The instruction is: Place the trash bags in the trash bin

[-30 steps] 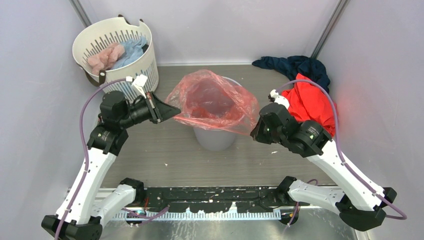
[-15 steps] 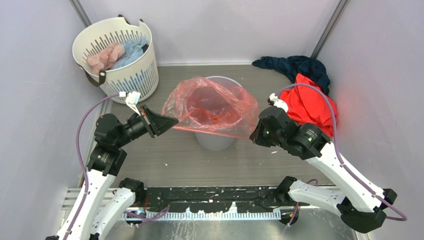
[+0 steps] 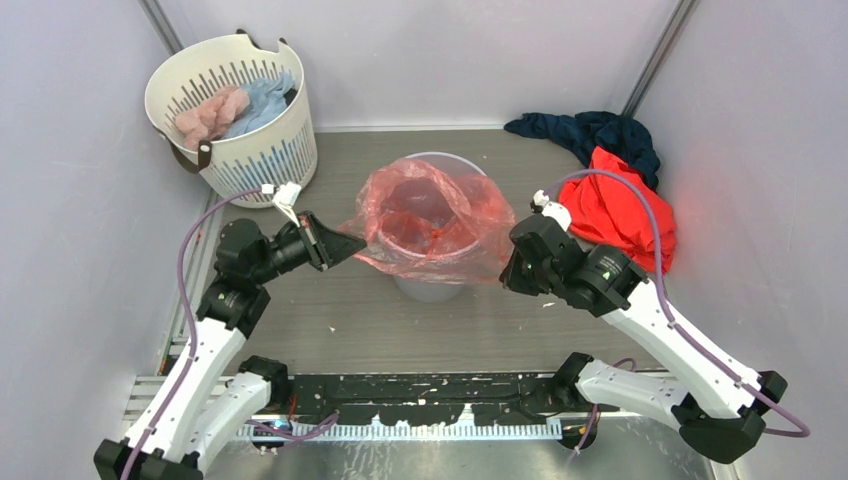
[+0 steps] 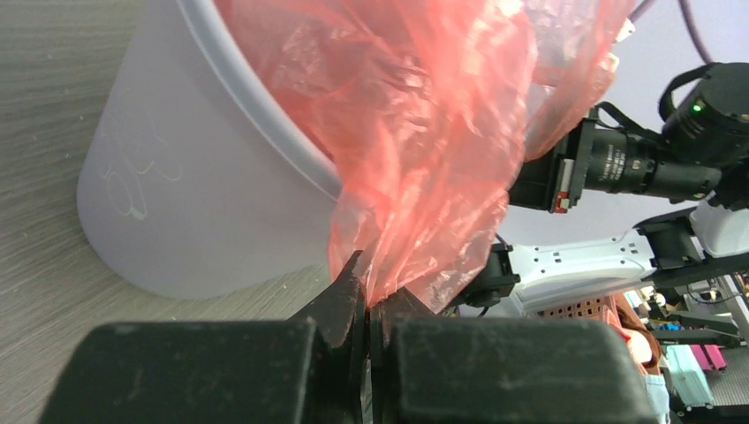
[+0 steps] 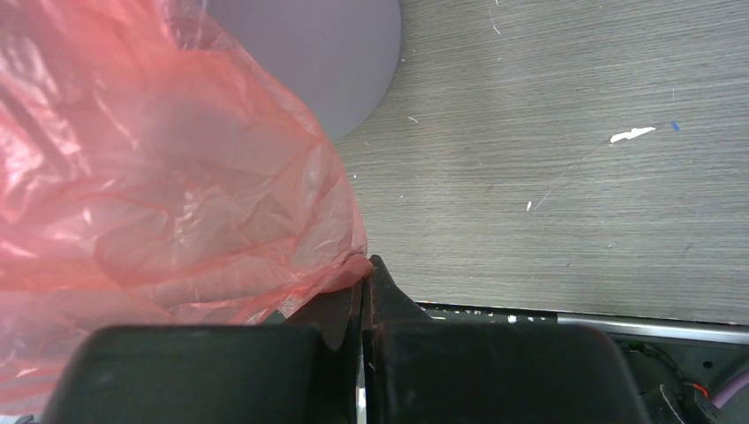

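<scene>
now left tool (image 4: 369,305) and right tool (image 5: 364,269) pinch the trash bag (image 3: 430,210); overpulling across the trash bin (image 4: 194,177) between them risks tearing.

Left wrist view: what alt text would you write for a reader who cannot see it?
The left gripper pinches an edge of a crinkly translucent red trash bag, which drapes over the rim of a light grey trash bin on a wood-grain surface. Part of the right arm shows behind the bag.
</scene>
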Robot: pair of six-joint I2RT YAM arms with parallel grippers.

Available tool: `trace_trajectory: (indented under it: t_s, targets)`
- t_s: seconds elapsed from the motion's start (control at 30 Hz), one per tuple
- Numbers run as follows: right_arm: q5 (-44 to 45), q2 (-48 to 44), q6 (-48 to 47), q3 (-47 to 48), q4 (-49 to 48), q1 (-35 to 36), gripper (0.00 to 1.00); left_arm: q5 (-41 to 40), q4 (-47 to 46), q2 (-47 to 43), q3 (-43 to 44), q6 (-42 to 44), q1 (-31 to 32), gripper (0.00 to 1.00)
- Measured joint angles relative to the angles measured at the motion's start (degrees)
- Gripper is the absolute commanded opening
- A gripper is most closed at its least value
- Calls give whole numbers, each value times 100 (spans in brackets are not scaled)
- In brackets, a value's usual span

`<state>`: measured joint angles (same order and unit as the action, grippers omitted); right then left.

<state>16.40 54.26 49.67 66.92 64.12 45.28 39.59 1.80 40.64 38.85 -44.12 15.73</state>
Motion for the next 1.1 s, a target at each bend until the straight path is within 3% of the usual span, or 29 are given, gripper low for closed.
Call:
trace_trajectory:
  t_s: [0.3, 0.67, 1.1]
  targets:
    - [70, 380, -22, 138, -22, 0, 1, -153, -35, 483, 72, 105, 0, 0]
    - [389, 942, -87, 728, 0, 0, 1, -726, 1569, 1224, 1287, 629, 2, 0]
    - [409, 951, -85, 776, 66, 0, 1, -898, 2133, 1261, 1399, 782, 0, 0]
